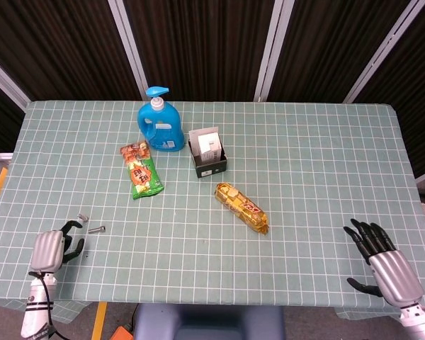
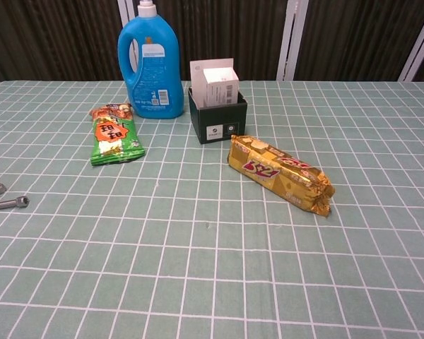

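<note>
The left hand (image 1: 51,248) sits at the table's (image 1: 319,170) seven o'clock corner, fingers curled in on nothing, with two bolts (image 1: 95,229) lying just beside it at one o'clock. The right hand (image 1: 382,261), at five o'clock, is spread and empty. To pick a bolt, I'd loosen the fingers first, then pinch low across its shaft.

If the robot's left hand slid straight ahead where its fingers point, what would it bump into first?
Probably the two small metal bolts, which lie on the table just ahead of the left hand. Its curled fingers point up and a bit right, toward them. Height is hard to judge, so it might pass over them.
</note>
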You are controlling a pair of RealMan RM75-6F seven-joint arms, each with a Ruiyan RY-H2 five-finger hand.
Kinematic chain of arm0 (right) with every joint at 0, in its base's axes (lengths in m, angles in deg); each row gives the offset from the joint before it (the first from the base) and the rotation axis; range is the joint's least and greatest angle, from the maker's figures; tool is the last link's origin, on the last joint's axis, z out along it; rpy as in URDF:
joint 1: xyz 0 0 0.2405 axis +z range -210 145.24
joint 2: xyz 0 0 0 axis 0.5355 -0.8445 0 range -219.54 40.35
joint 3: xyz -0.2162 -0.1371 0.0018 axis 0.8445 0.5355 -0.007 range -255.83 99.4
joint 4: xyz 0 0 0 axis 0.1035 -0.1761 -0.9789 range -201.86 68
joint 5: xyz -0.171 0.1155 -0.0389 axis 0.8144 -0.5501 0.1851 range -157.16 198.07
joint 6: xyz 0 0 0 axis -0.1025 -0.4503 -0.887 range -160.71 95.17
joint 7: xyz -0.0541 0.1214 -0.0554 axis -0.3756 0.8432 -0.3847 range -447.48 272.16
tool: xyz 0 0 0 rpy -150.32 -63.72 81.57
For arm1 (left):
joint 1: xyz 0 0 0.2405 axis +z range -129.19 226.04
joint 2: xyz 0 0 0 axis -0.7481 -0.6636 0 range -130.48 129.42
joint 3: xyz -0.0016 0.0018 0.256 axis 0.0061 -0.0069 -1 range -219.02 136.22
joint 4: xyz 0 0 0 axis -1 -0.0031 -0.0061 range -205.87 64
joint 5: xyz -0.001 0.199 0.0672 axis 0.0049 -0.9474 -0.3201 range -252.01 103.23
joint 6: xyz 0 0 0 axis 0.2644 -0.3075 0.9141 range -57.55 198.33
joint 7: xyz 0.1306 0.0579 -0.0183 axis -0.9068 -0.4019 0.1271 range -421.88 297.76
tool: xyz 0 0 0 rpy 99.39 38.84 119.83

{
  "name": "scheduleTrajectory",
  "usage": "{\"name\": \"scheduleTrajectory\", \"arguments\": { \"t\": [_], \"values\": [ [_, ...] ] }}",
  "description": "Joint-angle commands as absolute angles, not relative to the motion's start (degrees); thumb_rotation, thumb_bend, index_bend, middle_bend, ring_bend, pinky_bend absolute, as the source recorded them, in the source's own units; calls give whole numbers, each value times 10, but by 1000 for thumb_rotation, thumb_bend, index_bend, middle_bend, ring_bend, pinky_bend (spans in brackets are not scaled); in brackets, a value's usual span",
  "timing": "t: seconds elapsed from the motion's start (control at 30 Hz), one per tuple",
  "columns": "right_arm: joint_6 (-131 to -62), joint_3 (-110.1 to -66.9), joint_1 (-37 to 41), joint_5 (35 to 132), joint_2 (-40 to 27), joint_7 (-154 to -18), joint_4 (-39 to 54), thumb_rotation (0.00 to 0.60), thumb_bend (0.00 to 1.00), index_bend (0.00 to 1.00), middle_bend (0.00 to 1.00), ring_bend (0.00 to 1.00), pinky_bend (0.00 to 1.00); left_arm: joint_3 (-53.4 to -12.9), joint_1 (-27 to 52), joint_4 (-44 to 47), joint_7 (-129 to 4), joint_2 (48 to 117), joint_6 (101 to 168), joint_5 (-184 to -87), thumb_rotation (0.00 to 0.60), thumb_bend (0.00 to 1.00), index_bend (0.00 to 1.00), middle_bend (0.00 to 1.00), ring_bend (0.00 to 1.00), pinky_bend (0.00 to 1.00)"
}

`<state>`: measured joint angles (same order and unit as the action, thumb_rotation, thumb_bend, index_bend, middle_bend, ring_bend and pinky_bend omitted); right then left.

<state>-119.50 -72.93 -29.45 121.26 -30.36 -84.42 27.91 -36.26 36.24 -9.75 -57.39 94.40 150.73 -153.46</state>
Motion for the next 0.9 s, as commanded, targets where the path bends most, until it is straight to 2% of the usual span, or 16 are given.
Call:
{"name": "scheduleTrajectory", "arguments": {
  "t": [0.03,0.27,0.9],
  "values": [
    [-1196,-730,-295,1213,-304,-844,279,600,149,0,0,0,0,-355,358,-133,-578,968,1499,-1528,600,368,406,1000,1000,1000],
    [-1191,-730,-294,1210,-302,-847,279,600,149,0,0,0,0,-351,359,-175,-567,993,1484,-1518,600,372,441,1000,1000,1000],
    [-1189,-731,-293,1208,-302,-846,278,600,149,0,0,0,0,-339,340,-230,-577,1049,1470,-1520,600,371,459,1000,1000,1000]
  ]
}}
